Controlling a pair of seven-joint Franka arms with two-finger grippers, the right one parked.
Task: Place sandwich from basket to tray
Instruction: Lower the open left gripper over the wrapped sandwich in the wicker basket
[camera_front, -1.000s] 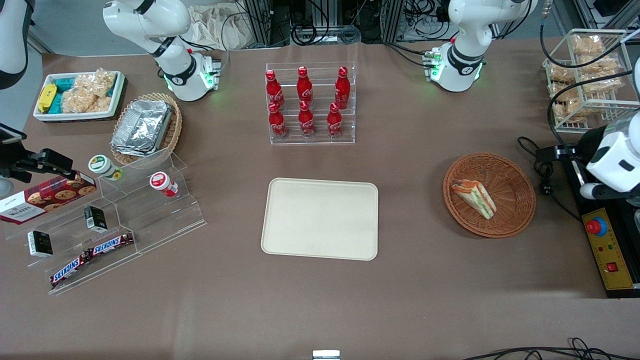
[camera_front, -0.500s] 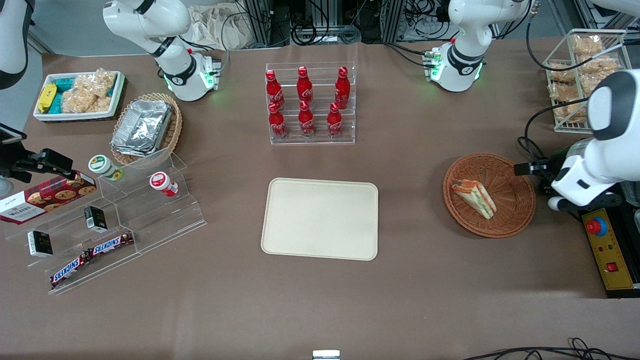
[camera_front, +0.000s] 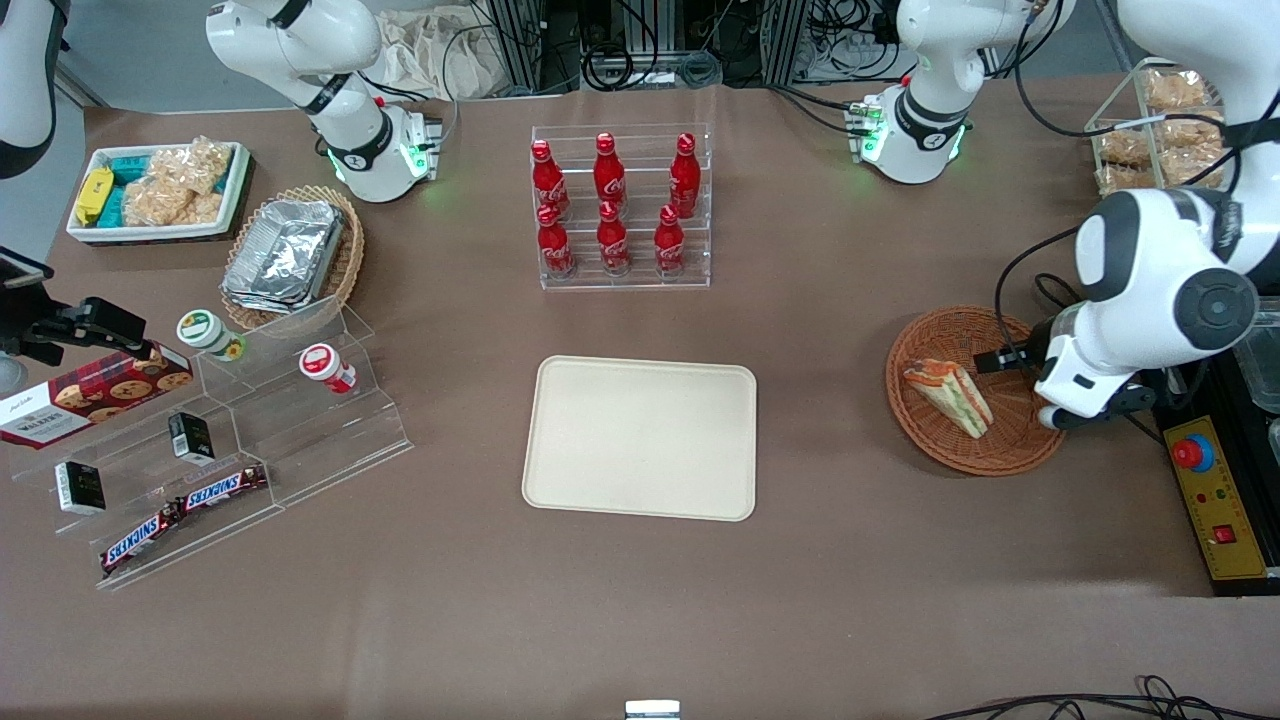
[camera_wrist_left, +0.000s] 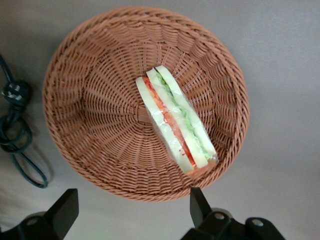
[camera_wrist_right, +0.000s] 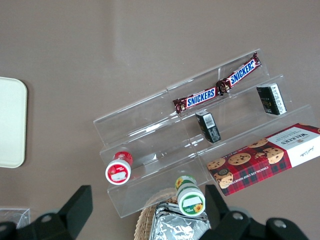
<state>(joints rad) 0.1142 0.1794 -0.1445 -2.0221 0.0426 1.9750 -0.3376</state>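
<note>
Inside basket (camera_wrist_left: 90, 125), sandwich (camera_wrist_left: 176, 120); jaws spread above.

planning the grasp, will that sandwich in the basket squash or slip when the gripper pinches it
Likely soft: the sandwich shows pale bread layers, so a hard pinch may dent it. Its glossy wrap may be slippery. The open gripper hangs above the basket rim.

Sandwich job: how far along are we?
Nothing is done: the sandwich lies in the basket, and the tray holds nothing. In hand: the open gripper hovers above the basket. Left: descend, grasp, carry it to the tray, release.
</note>
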